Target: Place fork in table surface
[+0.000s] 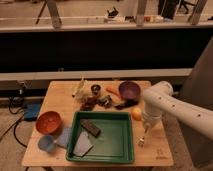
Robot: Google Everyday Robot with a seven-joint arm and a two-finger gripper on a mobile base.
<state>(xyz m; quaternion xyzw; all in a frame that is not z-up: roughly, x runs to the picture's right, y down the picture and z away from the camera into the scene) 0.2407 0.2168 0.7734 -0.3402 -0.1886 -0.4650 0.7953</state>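
1. Tan wooden planks make up the tabletop [57, 95], a small rectangle with a small dark logo [160, 156] near its front right corner.
2. White and thick, the robot arm [172, 107] comes in from the right and bends down over the right-hand strip of the tabletop, beside the tray.
3. Green plastic tray [126, 142] sits at the front middle of the tabletop; inside it lie a dark rectangular block [90, 127] and a pale grey piece [81, 145] toward the left front corner.
4. Orange bowl [48, 122] rests left of the tray, with a small blue cup [46, 143] in front of it and a bluish flat piece [64, 136] between the bowl and the tray.
5. Purple bowl [129, 90] stands at the back right, with a cluster of dark small items [100, 101] and a pale yellowish object [79, 88] to its left.
6. Orange ball [136, 113] lies just beside the tray's right back corner, close to the arm.
7. End effector [145, 131] points down over the bare strip right of the tray; I cannot tell how its fingers are set.
8. Silvery fork [142, 141] shows as a small glinting shape just under the end effector, at or just above the tabletop, right of the tray's wall; whether it is gripped cannot be told.
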